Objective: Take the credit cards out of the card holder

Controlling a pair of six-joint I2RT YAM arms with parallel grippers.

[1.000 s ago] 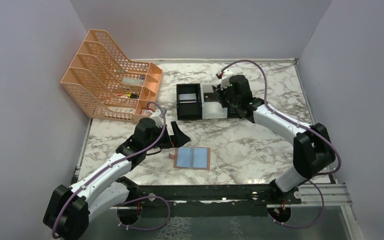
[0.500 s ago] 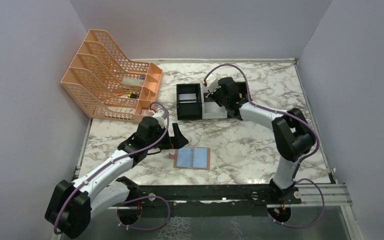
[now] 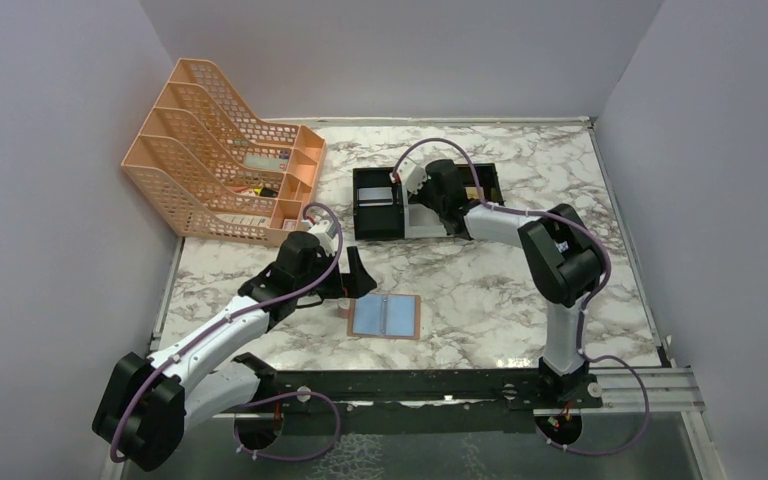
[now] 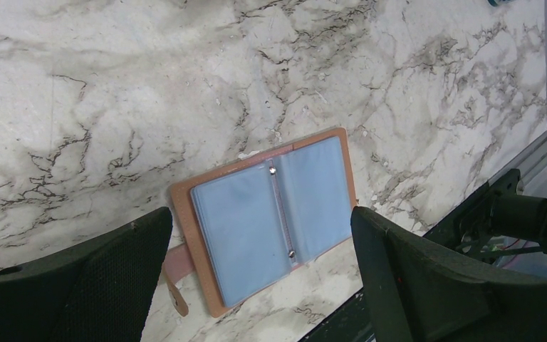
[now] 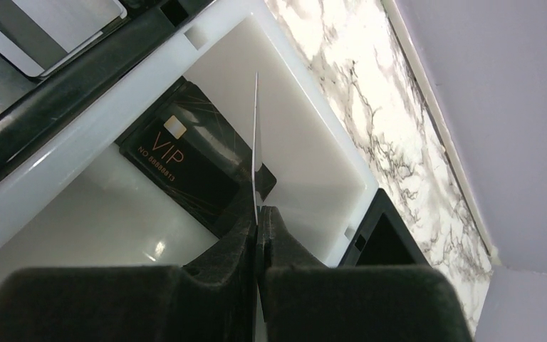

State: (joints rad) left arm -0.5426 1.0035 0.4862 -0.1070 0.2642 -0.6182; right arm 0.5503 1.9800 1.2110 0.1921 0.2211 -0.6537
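Observation:
The card holder (image 3: 386,316) lies open on the marble, tan cover down and pale blue pockets up; it also shows in the left wrist view (image 4: 271,214), its tab to the left. My left gripper (image 3: 353,276) is open and empty just above and left of it, its fingers straddling it in the wrist view (image 4: 260,217). My right gripper (image 3: 423,186) is shut on a thin credit card (image 5: 256,128), seen edge-on and held upright over the white tray (image 5: 313,107). A black VIP card (image 5: 185,164) lies flat in that tray.
A black tray (image 3: 378,203) sits left of the white tray (image 3: 430,218); another black tray (image 3: 482,182) is behind the right wrist. Silver-grey cards (image 5: 57,28) lie in a black tray. An orange mesh file rack (image 3: 220,150) stands at back left.
My right arm has turned its gripper while keeping it over the white tray, card still held. The left gripper has barely shifted.

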